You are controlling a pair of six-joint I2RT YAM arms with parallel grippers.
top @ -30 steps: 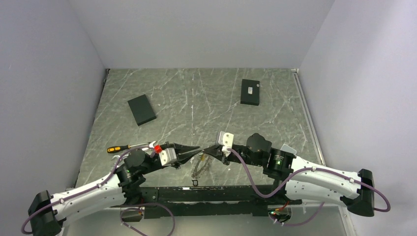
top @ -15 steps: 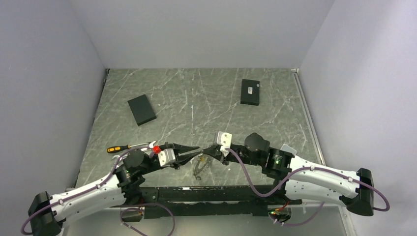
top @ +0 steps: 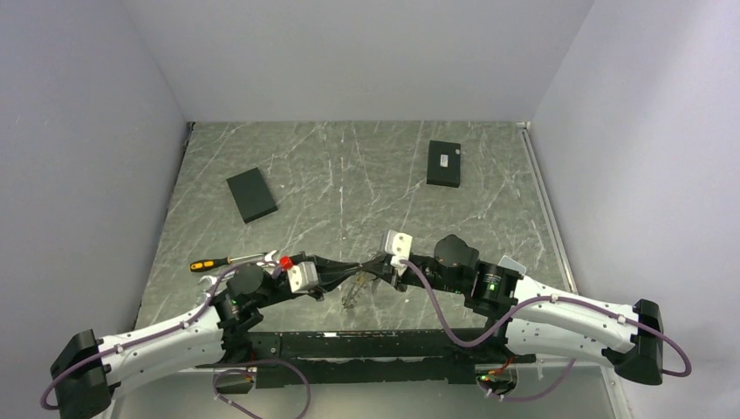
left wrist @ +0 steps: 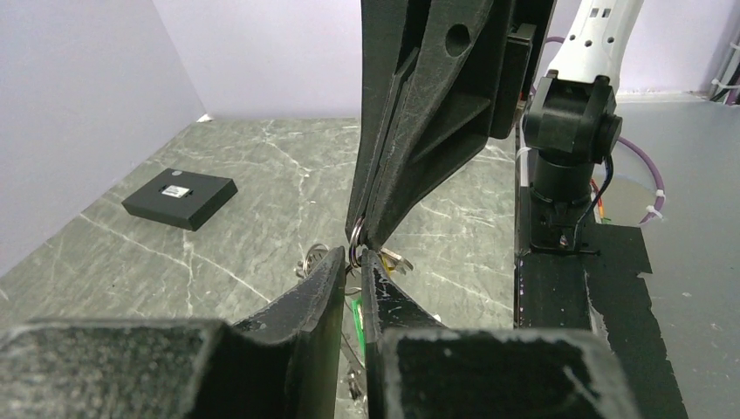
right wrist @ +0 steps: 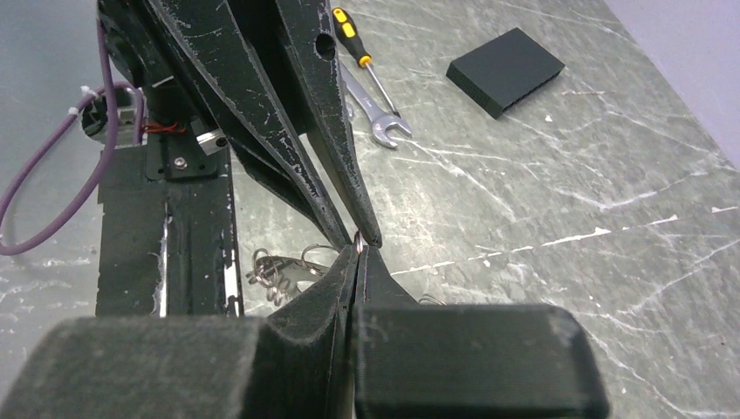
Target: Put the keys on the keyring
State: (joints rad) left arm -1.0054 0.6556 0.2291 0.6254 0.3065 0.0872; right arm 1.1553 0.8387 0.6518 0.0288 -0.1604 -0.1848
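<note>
Lower centre: right gripper [right wrist: 354, 255] clamped tight on thin silver metal keyring [right wrist: 359, 236]; left gripper [left wrist: 353, 258] nipped narrowly onto same ring. Upper right: white label illegible on flat black box [top: 444, 163].

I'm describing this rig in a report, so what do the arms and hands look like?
The left arm and right arm have white shells, black joints and a purple cable looping along each. The left hand and right hand are black with long tapering fingers, scuffed. A green light glows on the right arm.

The left pincer [top: 353, 266] and right pincer [top: 370, 265] are seen tip to tip over the bench [top: 349, 175], keyring [top: 352, 294] just below.
</note>
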